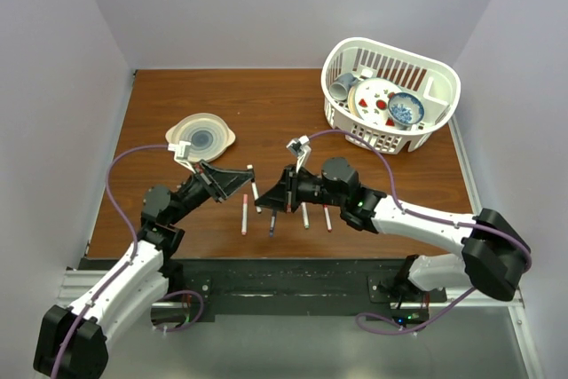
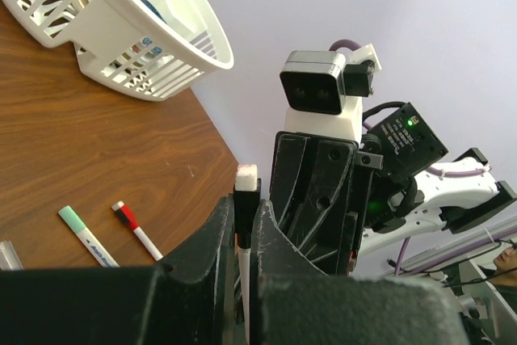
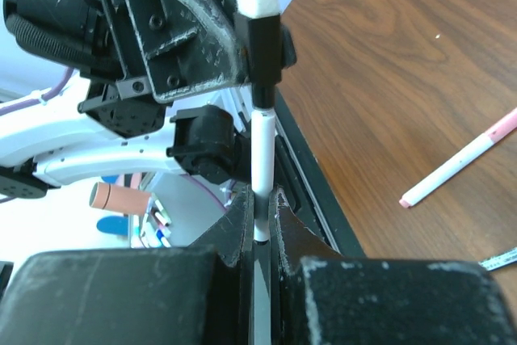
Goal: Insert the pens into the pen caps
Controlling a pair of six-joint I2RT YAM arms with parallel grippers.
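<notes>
While left tool [image 2: 244,214] clamps dark cap [image 3: 258,46], right tool [image 3: 258,199] clamps pen [image 3: 260,143] — apparently mated — high above table

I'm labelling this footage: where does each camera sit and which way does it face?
Top external: above, behind the bases, facing down at the brown wooden table; left arm and right arm show.
Left wrist: on that arm, facing along the left fingers toward the right fingers and white plastic basket.
Right wrist: opposite, facing along the right fingers toward the left fingers.
Shared: both wrist views show the white pen with black cap.
</notes>
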